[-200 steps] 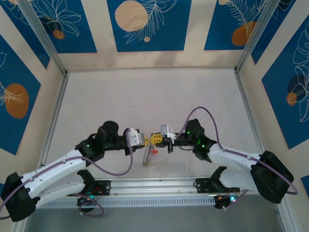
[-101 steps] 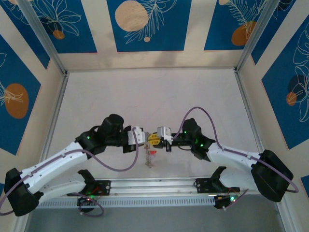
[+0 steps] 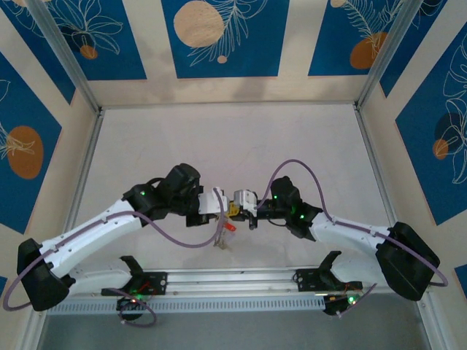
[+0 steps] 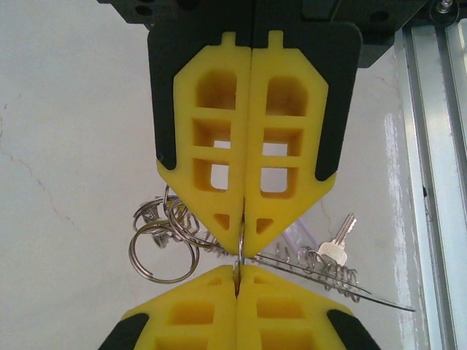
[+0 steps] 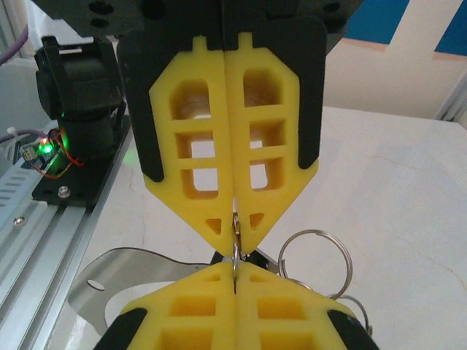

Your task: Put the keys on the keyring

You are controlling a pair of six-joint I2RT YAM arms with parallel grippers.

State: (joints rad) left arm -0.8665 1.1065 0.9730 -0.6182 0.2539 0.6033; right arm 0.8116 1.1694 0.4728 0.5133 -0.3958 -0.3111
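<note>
While the yellow-fingered left gripper [image 4: 243,248] and right gripper [image 5: 235,251] clench one thin grey metal keyring [image 3: 220,232], uneven tugging could slip it, spilling tiny silvery keys [image 4: 337,244]!

Bright diffuse light; pale table [image 4: 73,109] washed out; keys [image 4: 336,245] sharp.

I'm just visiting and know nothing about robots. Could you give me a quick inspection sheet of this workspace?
Surface: pale table, faintly cracked.
Job's things: thin grey metal keyring pinched between both pincers; small silvery key close by.
Clutter: small steel split rings bunched alongside.
Grippers: left pincer and right pincer shut, tip to tip.
Cables: purple cable looping off each arm.
Surroundings: blue-and-cream patterned wall panels; aluminium rail at near edge.
</note>
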